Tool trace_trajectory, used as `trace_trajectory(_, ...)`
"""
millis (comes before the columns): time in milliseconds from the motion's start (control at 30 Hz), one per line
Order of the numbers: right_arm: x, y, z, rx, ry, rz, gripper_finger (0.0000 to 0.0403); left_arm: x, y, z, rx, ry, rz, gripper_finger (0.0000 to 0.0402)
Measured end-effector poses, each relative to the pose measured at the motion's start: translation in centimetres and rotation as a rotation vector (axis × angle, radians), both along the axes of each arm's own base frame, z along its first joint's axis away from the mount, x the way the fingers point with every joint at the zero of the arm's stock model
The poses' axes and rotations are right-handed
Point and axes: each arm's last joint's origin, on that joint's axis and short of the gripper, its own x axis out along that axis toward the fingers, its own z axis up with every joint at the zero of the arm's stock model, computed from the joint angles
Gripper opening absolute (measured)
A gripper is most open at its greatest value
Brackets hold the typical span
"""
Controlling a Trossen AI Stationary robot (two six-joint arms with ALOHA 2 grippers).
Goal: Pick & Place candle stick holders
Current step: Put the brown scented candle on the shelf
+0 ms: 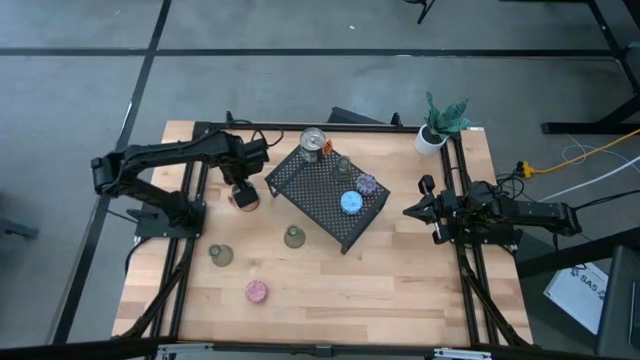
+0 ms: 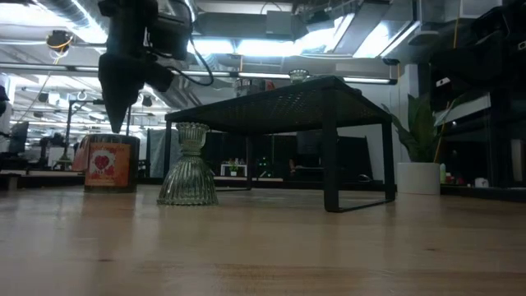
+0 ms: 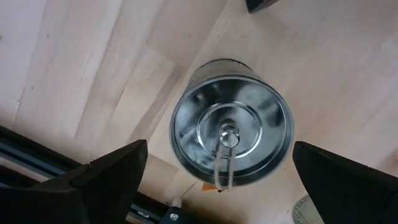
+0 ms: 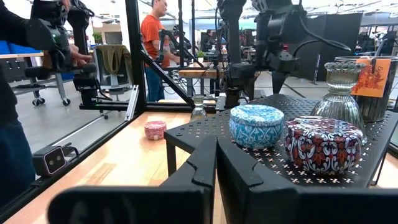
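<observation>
A: What carries everything here?

B: A pale wooden desk (image 1: 330,285) fills the middle of the high view. A black perforated metal rack (image 1: 325,195) stands on it, slightly above centre and turned at an angle.

A: And the arms?

B: The left arm reaches in from the left edge. Its left gripper (image 1: 243,193) hangs just left of the rack with its fingers (image 3: 112,171) spread wide, directly above a tin can (image 3: 231,138) that stands upright on the desk. The fingers do not touch the can. The right arm waits at the right side of the desk, its right gripper (image 1: 412,211) pressed together and holding nothing, pointing toward the rack.

A: Where are the candle stick holders?

B: Three things sit on the rack's right half: a round blue tin (image 1: 351,203), a round purple tin (image 1: 367,184) just up and right of it, and a clear glass holder (image 1: 343,165) nearer the upper edge. A second tin can (image 1: 313,143) with an orange label stands at the rack's top corner. On the bare desk, an olive-green holder (image 1: 294,237) stands just below the rack, another olive-green one (image 1: 220,255) lies lower left, and a round pink tin (image 1: 256,291) sits lowest, toward the bottom.

A: Anything else?

B: A small white pot with a green plant (image 1: 436,131) stands at the desk's upper right corner.
</observation>
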Motion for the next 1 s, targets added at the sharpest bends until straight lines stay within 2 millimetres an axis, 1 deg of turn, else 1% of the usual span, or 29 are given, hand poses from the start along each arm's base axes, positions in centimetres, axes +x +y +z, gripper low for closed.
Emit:
trace_trajectory(267, 0.0, 0.0, 0.0, 0.000, 0.000, 0.000, 0.0016, 0.4, 0.2, -0.7, -0.016, 0.033, -0.002, 0.0400)
trace_trajectory(467, 0.0, 0.0, 0.0, 0.000, 0.000, 0.000, 0.0016, 0.0, 0.0, -1.8, -0.024, 0.067, -0.001, 0.0400)
trace_trajectory(600, 0.0, 0.0, 0.0, 0.000, 0.000, 0.000, 0.0016, 0.0, 0.0, -1.9, -0.026, 0.064, -0.002, 0.0400)
trace_trajectory(767, 0.0, 0.0, 0.0, 0.000, 0.000, 0.000, 0.0016, 0.0, 0.0, -1.8, -0.043, 0.054, -0.010, 0.0400)
trace_trajectory(1000, 0.0, 0.0, 0.0, 0.000, 0.000, 0.000, 0.0016, 0.5, 0.1, -0.1, -0.030, -0.010, -0.036, 0.0400)
